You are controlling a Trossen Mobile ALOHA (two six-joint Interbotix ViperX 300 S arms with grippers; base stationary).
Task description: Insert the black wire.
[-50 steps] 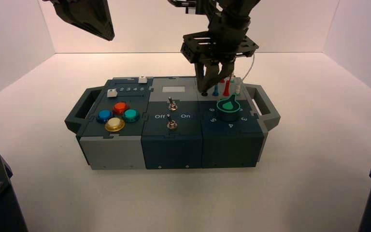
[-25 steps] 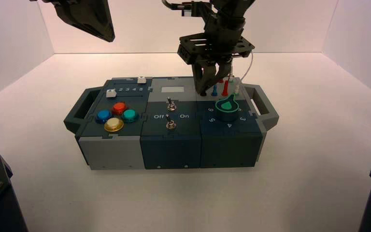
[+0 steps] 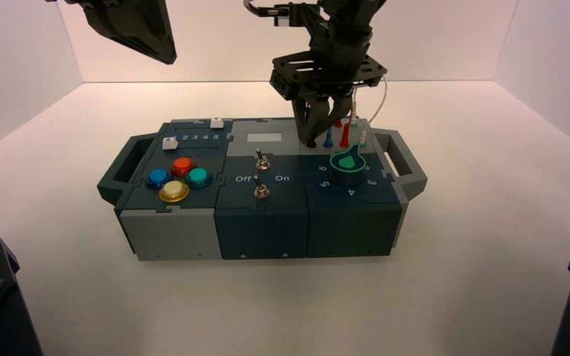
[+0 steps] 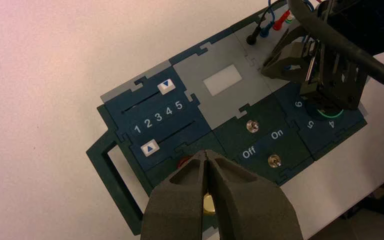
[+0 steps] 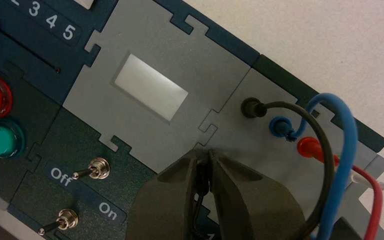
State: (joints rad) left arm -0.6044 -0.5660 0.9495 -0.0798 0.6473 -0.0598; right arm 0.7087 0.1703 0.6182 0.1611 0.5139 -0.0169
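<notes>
1. The left gripper (image 4: 206, 153) is hovering over the buttons, its fingers pressing together.
2. Two white sliders are sitting at opposite ends, one (image 4: 166, 86) near "5", the other (image 4: 150, 147) near "1".
3. A black plug (image 4: 251, 38) is standing beside a blue one (image 4: 265, 31).

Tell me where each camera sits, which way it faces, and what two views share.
High view: above and behind the arms, facing down at the box; left gripper and right gripper show.
Left wrist view: on the left arm, facing down at the box; its own gripper and the right one show.
Right wrist view: on the right arm, facing down at the wires; its own gripper shows.
Both wrist views share the white window and two metal switches.
</notes>
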